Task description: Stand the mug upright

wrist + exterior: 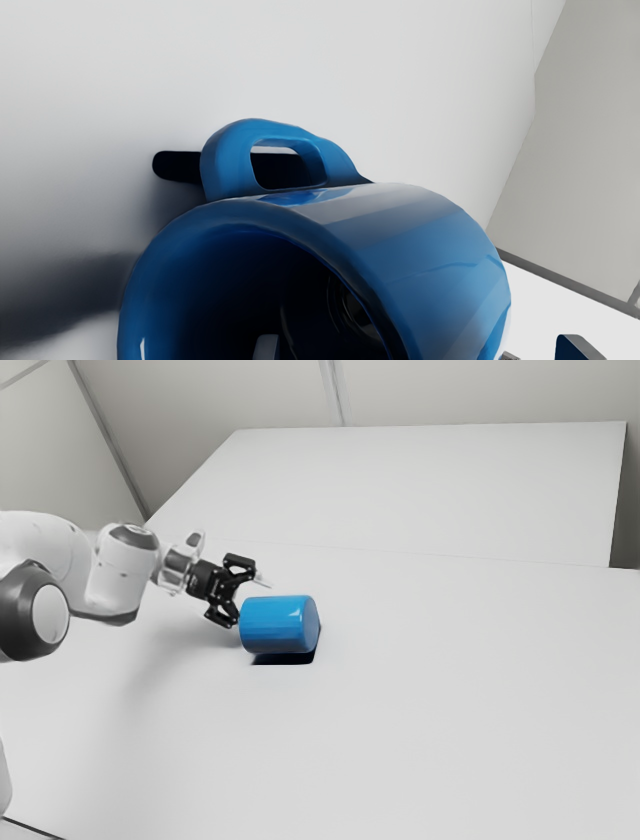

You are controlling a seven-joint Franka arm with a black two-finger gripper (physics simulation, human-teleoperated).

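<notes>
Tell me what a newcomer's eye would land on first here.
The bright blue mug, on its side near the exterior view's middle, its mouth toward the black pincer. Then the pincer's spread fingers: in the wrist view, one tip is at the mouth, the other outside the mug.

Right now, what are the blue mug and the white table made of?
The blue mug could be glazed ceramic: it's glossy, with bright streaks of light, though shiny plastic could look the same. The white table looks smooth and matt, without glints; it might be painted wood or plastic, and I can't tell which.
</notes>
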